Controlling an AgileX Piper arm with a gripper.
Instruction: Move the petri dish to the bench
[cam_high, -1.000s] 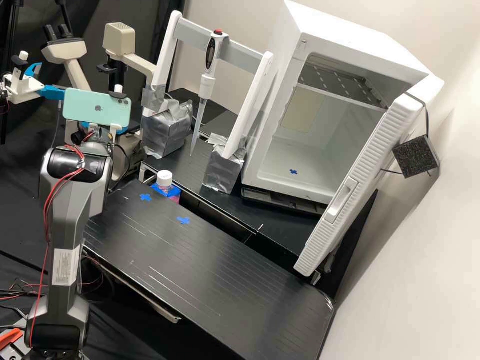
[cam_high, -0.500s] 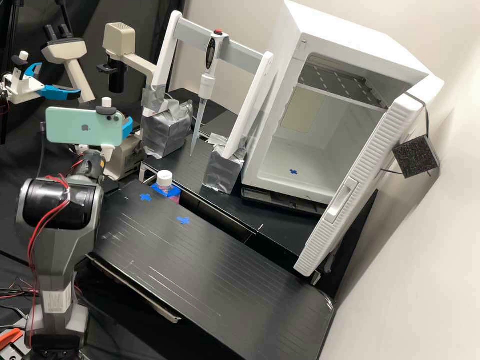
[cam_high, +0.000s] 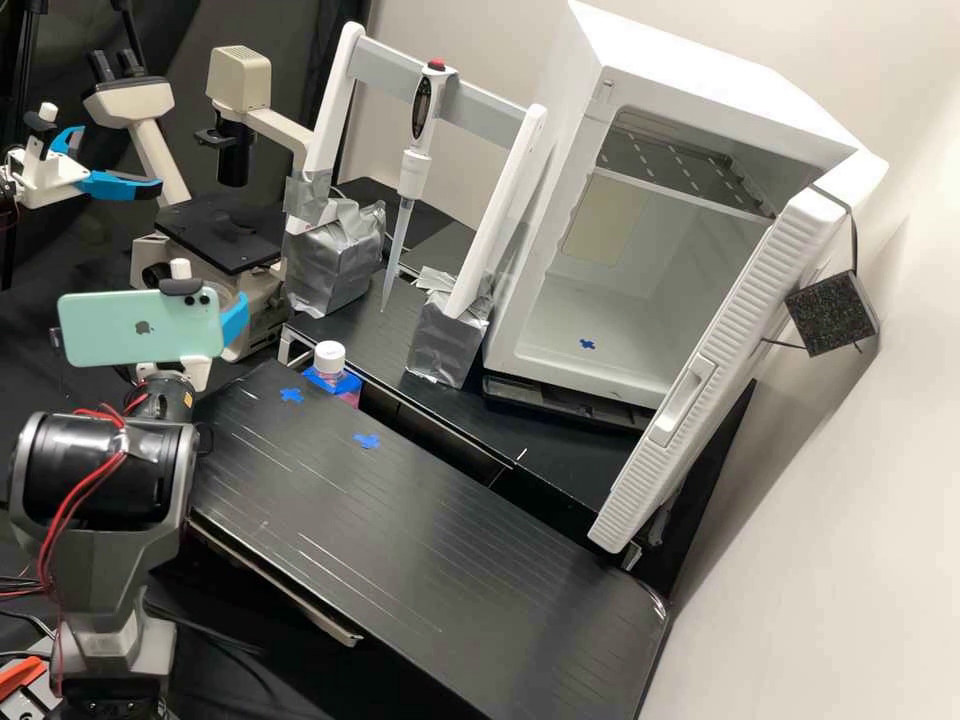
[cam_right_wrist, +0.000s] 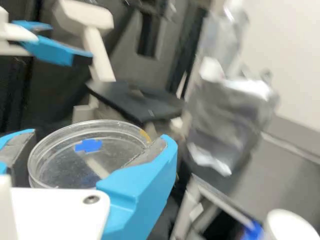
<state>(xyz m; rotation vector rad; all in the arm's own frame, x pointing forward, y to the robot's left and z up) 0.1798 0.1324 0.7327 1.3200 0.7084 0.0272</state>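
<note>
petri dish (cam_right_wrist: 60, 172) sits between the blue fingers of the tool (cam_right_wrist: 99, 140). tool part-open, just about the width of the dish, fingers at opposite sides; reads as a side grip. dish is away from the worktop (cam_high: 400, 540), up at the wrist. cannot tell whether it is level.

risks from here:
- slip: smooth clear plastic, held by its edges only. too light a squeeze, or a jerk of the arm (cam_high: 100, 470), could drop it; too hard a squeeze could flex or pop it out.
- tilt: if the wrist comes down at an angle, one side of the dish lands first and the dish tips or skids on release.
- placement: letting go short of the worktop's edge would send it to the floor. the two blue crosses (cam_high: 291, 395) (cam_high: 367, 440) look like sensible targets, though both are near the far edge.

surroundings: bottle with white cap (cam_high: 330, 357) stands just beyond the worktop's far edge, near one cross; a wide swing of the tool or the phone (cam_high: 140, 327) on the arm could knock it. pipette (cam_high: 412, 175) hangs in its stand further back. microscope (cam_high: 225, 235) is behind. open cabinet door (cam_high: 735, 300) is well apart; likely not in the way.
</note>
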